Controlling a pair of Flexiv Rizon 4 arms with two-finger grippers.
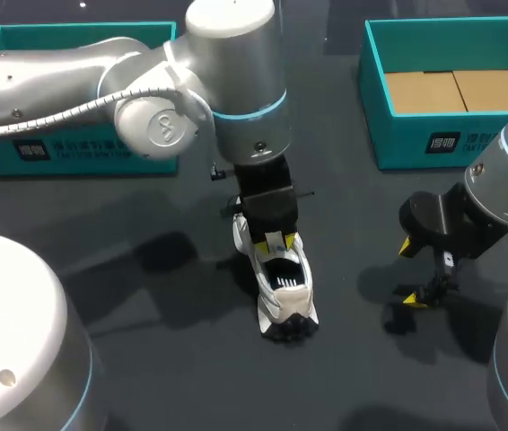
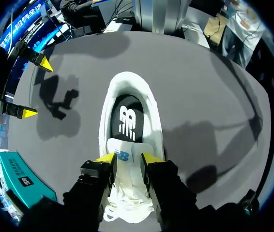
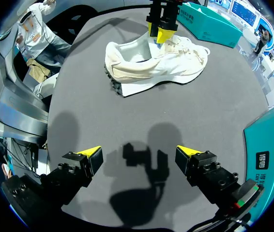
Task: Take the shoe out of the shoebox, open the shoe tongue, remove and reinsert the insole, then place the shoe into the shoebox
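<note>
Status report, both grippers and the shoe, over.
Left gripper shut on tongue. Right gripper open, empty, apart from shoe. Shoe upright on table. Nothing blocking.

The white shoe (image 1: 273,306) is standing upright on the dark tabletop (image 1: 182,377), tongue (image 2: 125,155) lifted, black insole (image 2: 126,113) lying inside. The teal shoebox (image 1: 416,144) is sitting open, well apart.

Saw soft white cloth on the shoe (image 1: 281,305), a matt black insole (image 2: 127,118) within, smooth satin metal on the left arm (image 1: 236,72), matt grey table (image 1: 146,359), smooth teal shoebox (image 1: 416,135) lined with brown cardboard (image 1: 456,90).
</note>
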